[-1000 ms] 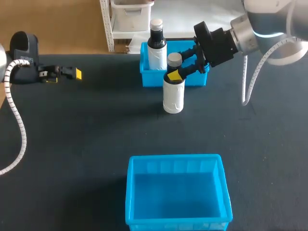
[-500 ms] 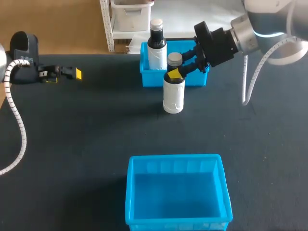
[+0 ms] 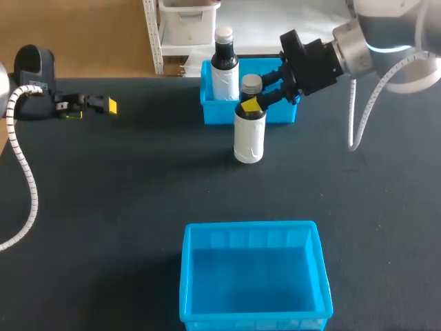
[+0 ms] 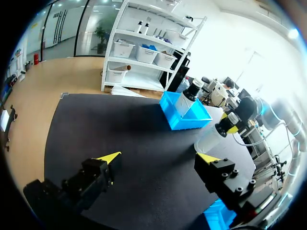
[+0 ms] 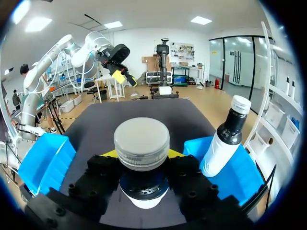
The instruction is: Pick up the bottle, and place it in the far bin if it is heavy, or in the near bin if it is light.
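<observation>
A white bottle [image 3: 249, 134] with a grey cap [image 5: 141, 143] stands upright on the black table just in front of the far blue bin [image 3: 281, 114]. My right gripper [image 3: 255, 103] comes in from the right and is shut on the bottle's neck below the cap, one finger on each side. The near blue bin [image 3: 186, 272] is at the table's front edge, with nothing in it. My left gripper [image 3: 103, 105] hovers at the far left, open [image 4: 160, 158], holding nothing.
A second bottle [image 3: 224, 65], dark with a white label and white cap, stands in the left end of the far bin. Bare black table lies between the two bins and to the left.
My right gripper's fingers have drawn in onto the bottle's neck. The bottle still stands on the table in the same spot. The left arm has not moved.
</observation>
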Robot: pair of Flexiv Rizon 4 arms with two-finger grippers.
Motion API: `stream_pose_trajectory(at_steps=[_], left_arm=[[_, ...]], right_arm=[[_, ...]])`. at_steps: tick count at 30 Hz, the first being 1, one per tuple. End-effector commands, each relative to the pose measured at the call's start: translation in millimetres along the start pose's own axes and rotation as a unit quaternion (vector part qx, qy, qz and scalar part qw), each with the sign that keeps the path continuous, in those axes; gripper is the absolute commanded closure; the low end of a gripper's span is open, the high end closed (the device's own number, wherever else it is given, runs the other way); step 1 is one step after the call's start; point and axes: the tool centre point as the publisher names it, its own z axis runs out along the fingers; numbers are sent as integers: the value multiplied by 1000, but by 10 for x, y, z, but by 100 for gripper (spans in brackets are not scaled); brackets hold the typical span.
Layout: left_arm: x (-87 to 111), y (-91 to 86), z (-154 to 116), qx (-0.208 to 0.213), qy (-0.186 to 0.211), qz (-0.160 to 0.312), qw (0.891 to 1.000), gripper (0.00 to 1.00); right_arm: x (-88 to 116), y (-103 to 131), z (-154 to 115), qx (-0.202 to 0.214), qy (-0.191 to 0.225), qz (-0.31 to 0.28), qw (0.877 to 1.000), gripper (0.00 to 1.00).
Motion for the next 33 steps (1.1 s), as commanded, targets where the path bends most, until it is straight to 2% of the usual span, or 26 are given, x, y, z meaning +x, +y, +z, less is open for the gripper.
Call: stream_pose_trajectory(at_steps=[1,14,24,33], left_arm=[[0,0,0,0,0,0,1000,0],[0,0,0,0,0,0,1000,0],[0,0,0,0,0,0,1000,0],[0,0,0,0,0,0,1000,0]], right_arm=[[-63,94,-133,13,1,-2,1000,100],[-97,137,-650,59,-1,4,998,100],[7,198,-1028,98,4,20,995,100],[83,130,-1332,126,7,31,992,100]])
